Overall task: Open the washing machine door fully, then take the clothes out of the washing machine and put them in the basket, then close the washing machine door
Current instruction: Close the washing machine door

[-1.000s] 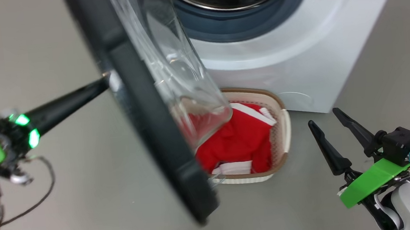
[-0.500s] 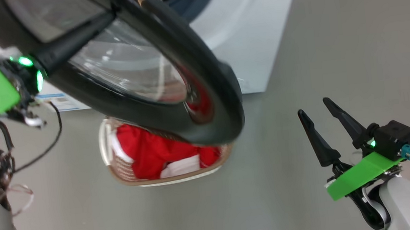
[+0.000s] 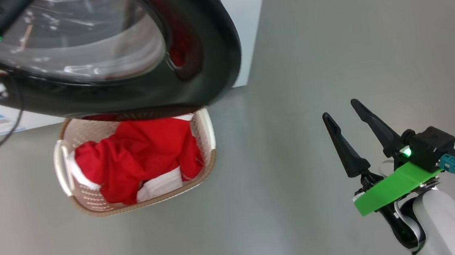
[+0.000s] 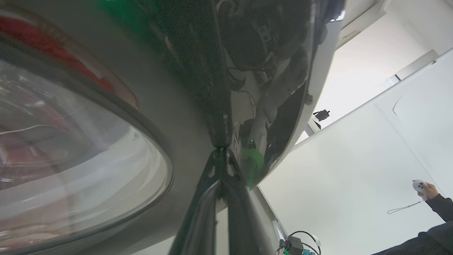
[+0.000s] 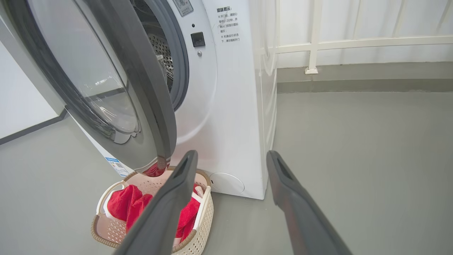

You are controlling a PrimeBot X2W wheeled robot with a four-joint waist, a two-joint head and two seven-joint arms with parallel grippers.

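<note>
While my left jaws press clenched against the glossy black-ringed round washing machine door, my right jaws hang released. Red clothes fill the cream perforated basket.

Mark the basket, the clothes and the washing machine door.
basket [image 3: 88,127], head view, perforated cream inner wall just below the door.
clothes [image 3: 137,154], head view, middle of the red fabric.
washing machine door [image 3: 215,48], head view, right side of the glossy black ring.

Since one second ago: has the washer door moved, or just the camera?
Yes. The washing machine door has swung toward closing: against the washing machine, it now stands closer to the drum opening than before.
</note>
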